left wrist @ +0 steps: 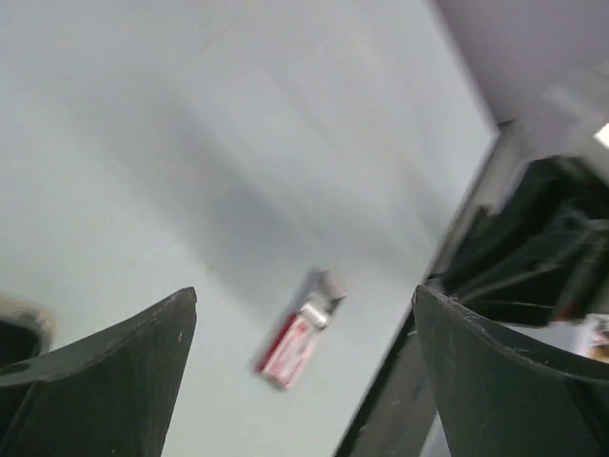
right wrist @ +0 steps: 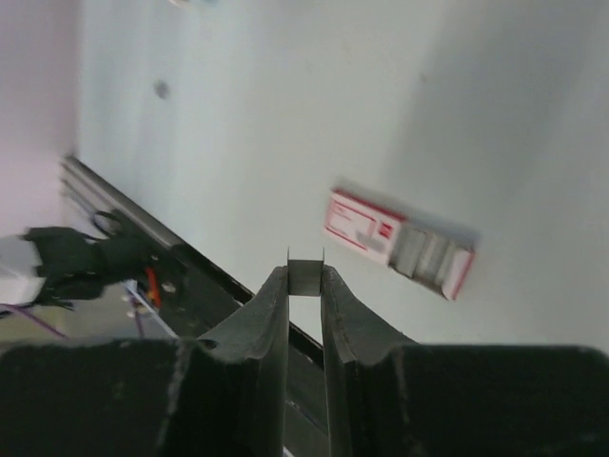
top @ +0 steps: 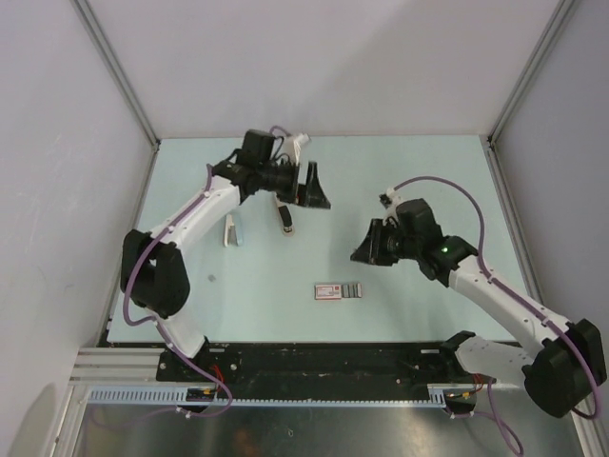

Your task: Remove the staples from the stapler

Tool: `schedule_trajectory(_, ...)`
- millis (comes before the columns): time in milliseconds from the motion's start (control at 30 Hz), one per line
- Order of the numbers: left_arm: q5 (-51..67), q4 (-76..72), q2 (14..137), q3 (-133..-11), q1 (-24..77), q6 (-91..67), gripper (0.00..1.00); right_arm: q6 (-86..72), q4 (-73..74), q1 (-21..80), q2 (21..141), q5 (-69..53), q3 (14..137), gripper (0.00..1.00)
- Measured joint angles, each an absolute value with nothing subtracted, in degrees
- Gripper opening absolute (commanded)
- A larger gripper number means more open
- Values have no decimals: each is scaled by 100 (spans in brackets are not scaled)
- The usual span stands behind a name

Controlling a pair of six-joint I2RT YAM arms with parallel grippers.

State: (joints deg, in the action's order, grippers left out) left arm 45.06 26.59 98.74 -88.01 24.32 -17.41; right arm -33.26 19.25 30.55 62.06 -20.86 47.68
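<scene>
While staples (top: 353, 290) flush against box (top: 328, 290), right jaws tight on metal sliver (right wrist: 305, 273).

A pale mint-green table (top: 409, 171) carries five loose things, and a black strip (top: 324, 360) runs along its near edge. Just beside the left gripper (top: 316, 195), on its near side, lies a short black-and-white bar (top: 284, 217). Farther along, toward that gripper's own arm, lies a white and pale blue oblong (top: 233, 229). Near the right gripper (right wrist: 305, 274), on its side toward the arm bases, the small red-edged box (top: 328, 291) lies flat. The grey staples (top: 353, 290) touch its end on the right gripper's side. A tiny dark speck (top: 211, 278) sits alone, well apart from both grippers.
</scene>
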Motion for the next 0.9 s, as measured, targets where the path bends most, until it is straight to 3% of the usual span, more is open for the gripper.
schedule_trajectory(167,3087,3218,9850,-7979,2744,-552,100,-3227,2849,3614,6560,-1326,4768,10)
schedule_trajectory(333,2405,3406,9848,-7570,2888,58,100,-3312,3330,4187,6855,-620,4770,11)
schedule_trajectory(900,1732,3437,9408,-7063,2991,652,99,-3911,3376,4880,7955,423,4772,10)
